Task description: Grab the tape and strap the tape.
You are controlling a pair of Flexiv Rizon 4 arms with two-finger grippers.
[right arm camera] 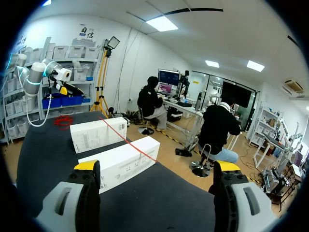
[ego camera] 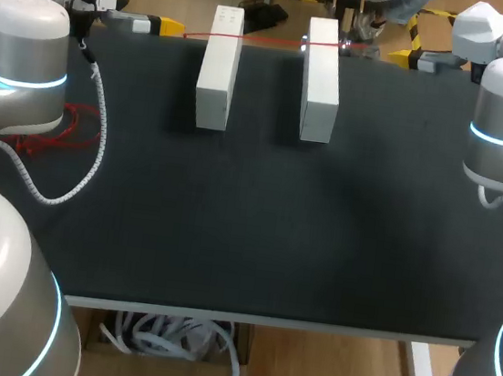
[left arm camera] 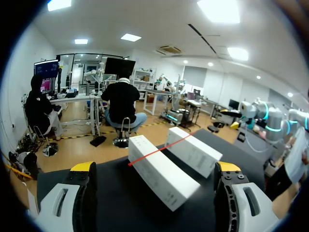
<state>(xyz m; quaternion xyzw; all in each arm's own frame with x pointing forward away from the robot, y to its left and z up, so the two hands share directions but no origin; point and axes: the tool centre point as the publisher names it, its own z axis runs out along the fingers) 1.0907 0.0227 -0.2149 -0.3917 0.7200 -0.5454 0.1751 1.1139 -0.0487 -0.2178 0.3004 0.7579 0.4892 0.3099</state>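
Red tape (ego camera: 261, 39) lies stretched across both boxes (ego camera: 219, 65) ahead of the left pincer (left arm camera: 155, 166) and right pincer (right arm camera: 156, 166), both spread and empty, so strapping looks about done.

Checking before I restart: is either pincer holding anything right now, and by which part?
Neither. The left pincer and the right pincer are open and empty; the red tape lies across both boxes.
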